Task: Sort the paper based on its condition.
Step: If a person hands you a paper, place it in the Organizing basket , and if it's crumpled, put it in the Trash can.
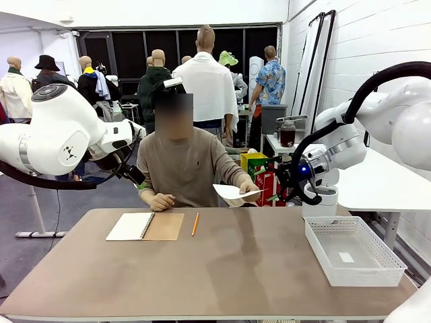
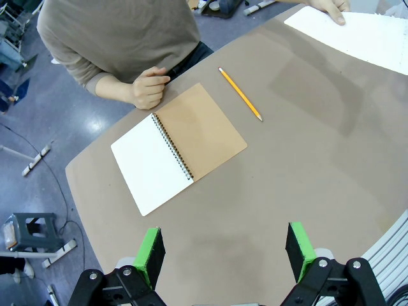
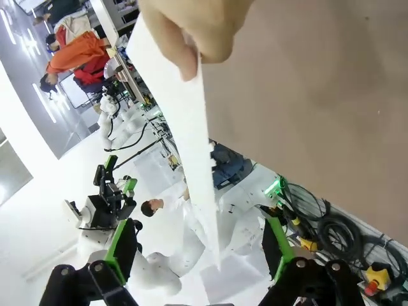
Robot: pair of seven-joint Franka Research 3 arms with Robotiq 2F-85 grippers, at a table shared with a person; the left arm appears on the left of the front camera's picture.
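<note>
Gaping wide, the right claw [image 3: 199, 255] frames the paper [image 3: 185, 127] edge-on in its wrist view, with the person's hand [image 3: 197, 25] pinching the sheet above; how near the pads are is unclear. The front view shows the sheet raised over the table's [image 1: 236, 269] far edge, well apart from a white basket [image 1: 353, 252]. The left claw [image 2: 226, 252], also spread, hovers over a notebook [image 2: 178, 146] and pencil [image 2: 240, 94]; there the sheet is cut off.

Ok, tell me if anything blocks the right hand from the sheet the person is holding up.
Nothing visible does. The right hand is open, and the paper, pinched at its far end by the person's fingers, hangs edge-on straight ahead of the gap between its pads.
</note>
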